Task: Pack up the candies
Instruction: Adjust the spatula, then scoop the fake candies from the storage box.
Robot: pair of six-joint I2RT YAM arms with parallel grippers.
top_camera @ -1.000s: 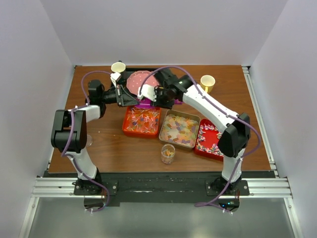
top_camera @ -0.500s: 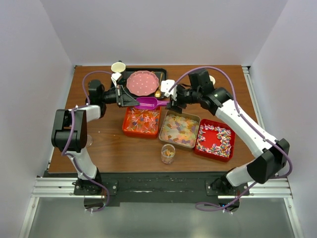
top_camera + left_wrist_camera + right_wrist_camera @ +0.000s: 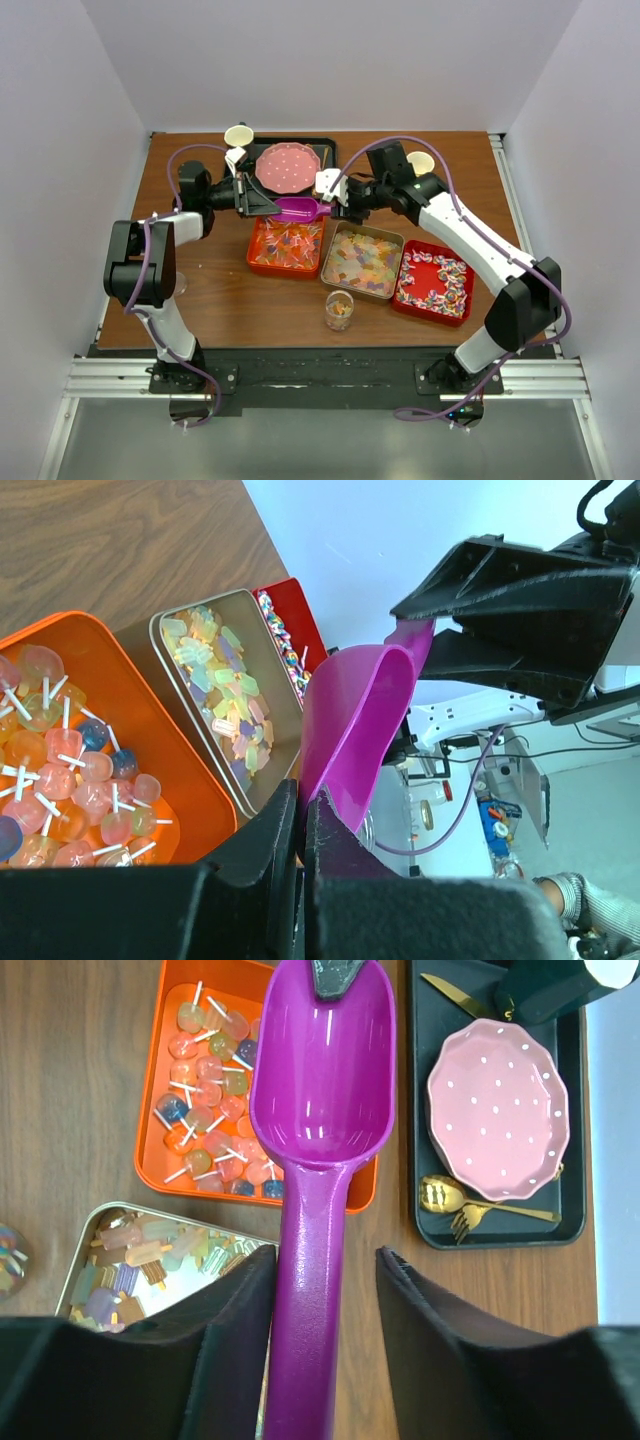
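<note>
Scoop [image 3: 297,208]: purple, off the bench [image 3: 220,290], above far edge of orange tray [image 3: 252,250].
Left tool [image 3: 266,205]: clamped tight on scoop bowl tip.
Right tool [image 3: 335,207]: fingers spread either side of handle, gaps visible.
Candies [image 3: 363,262]: sat in orange tray, tin [image 3: 326,262], red tray [image 3: 430,316]; some in clear cup [image 3: 339,310].

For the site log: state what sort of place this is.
Likely a robot lab test cell: a wooden table boxed in by plain white walls, two arms mounted at an aluminium rail, and loose cables beyond the table's edge.
</note>
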